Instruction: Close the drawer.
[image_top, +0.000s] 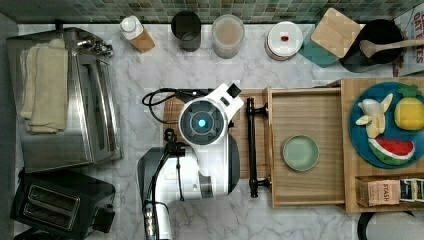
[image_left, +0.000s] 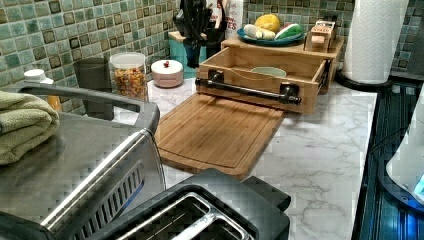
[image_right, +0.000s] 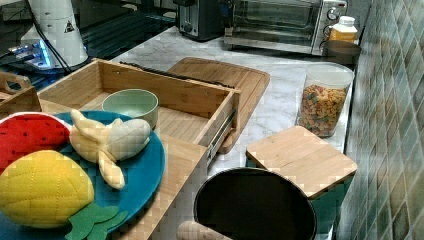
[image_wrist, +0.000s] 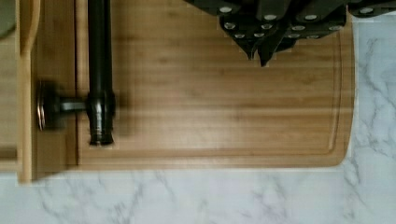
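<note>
Over the cutting board (image_top: 172, 112), the gripper (image_wrist: 261, 49) hovers with fingers together on nothing, just short of the handle (image_top: 251, 145) of the drawer (image_top: 306, 187), which stands pulled fully out from under the wooden top (image_top: 350, 130), probably light, stiff, easy-rolling, best pushed mid-bar.

Light-wood drawer (image_top: 305, 185) pulled fully open, long black bar handle (image_top: 251, 147) at front, green bowl (image_top: 300, 153) inside.
</note>
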